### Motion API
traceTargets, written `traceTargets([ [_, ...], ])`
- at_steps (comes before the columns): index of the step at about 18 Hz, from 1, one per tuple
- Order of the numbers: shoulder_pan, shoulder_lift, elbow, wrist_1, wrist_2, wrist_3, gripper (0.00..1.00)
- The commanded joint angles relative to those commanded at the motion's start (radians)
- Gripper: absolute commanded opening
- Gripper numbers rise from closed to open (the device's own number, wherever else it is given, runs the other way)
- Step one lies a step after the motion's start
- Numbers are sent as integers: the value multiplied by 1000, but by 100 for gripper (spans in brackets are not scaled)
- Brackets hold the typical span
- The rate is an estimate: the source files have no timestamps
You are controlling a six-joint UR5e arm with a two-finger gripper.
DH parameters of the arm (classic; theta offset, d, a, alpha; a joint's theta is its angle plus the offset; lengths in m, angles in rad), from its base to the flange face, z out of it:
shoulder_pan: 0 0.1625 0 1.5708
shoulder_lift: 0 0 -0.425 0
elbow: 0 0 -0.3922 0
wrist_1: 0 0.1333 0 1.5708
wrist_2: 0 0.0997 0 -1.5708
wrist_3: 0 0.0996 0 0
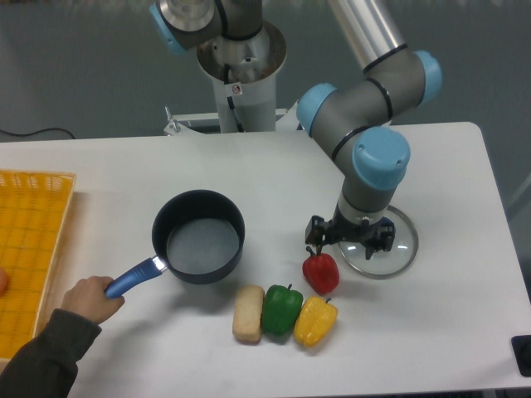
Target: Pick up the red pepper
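Observation:
The red pepper [321, 271] stands on the white table, glossy with a short dark stem, just above the green and yellow peppers. My gripper [348, 239] hangs low just up and right of it, fingers spread wide apart and open, holding nothing. Its left finger is close above the pepper's stem; the right finger is over the glass lid.
A glass lid [382, 245] lies right of the red pepper. A green pepper [281, 308], a yellow pepper [316, 321] and a beige potato-like piece [247, 313] sit in a row in front. A person's hand [87, 298] holds the dark pot [200, 236] by its blue handle. A yellow basket [29, 249] is at left.

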Motion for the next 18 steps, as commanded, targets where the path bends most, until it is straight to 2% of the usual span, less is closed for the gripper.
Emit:
traceTargets([
  [12, -20, -48, 0, 3, 31, -83, 100],
  [18, -28, -66, -6, 25, 34, -114, 98],
])
